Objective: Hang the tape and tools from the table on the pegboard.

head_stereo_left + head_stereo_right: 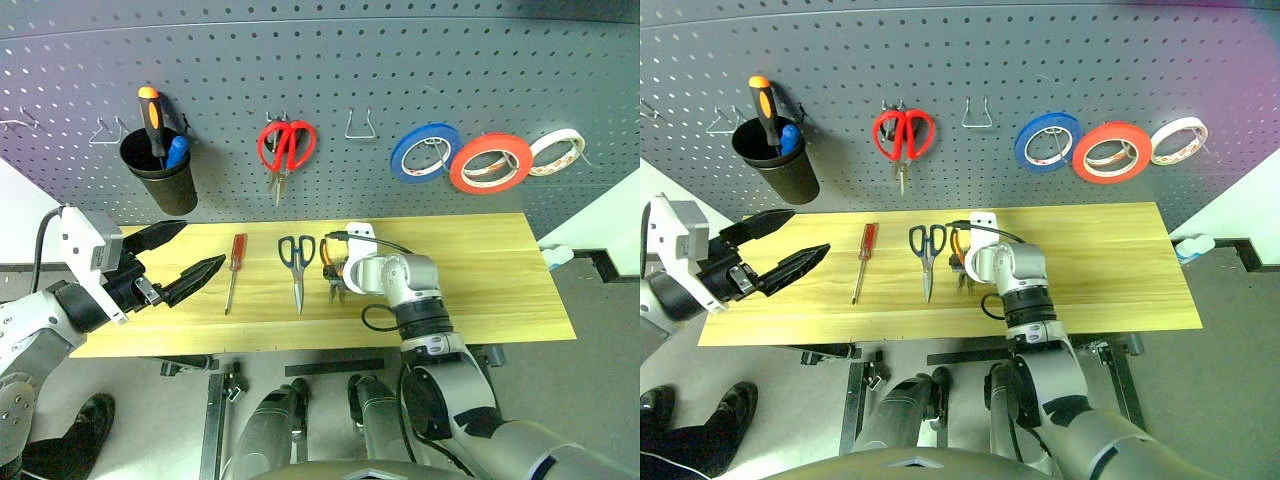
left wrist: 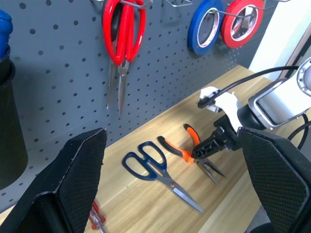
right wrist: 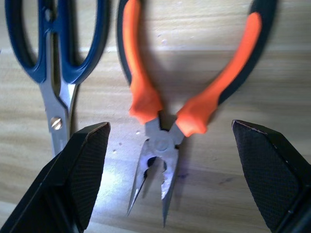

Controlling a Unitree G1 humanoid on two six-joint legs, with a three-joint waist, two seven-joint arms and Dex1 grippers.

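The red tape (image 1: 490,163) hangs on the pegboard (image 1: 330,60) between a blue roll and a white roll. On the table (image 1: 480,270) lie a red-handled screwdriver (image 1: 234,268), dark-handled scissors (image 1: 297,262) and orange-and-black pliers (image 3: 165,116). My right gripper (image 3: 170,127) points down over the pliers' jaws, open, one finger on each side, and it holds nothing. Out at the table's left end my left gripper (image 1: 175,260) hovers open and empty, pointing toward the tools.
Red-handled scissors (image 1: 287,148) hang on the board's middle. A black cup (image 1: 158,172) with an orange-and-black screwdriver hangs at the left. Bare wire hooks (image 1: 360,125) sit between the red scissors and the blue roll (image 1: 425,152), others left of the cup. The white roll (image 1: 556,152) hangs far right.
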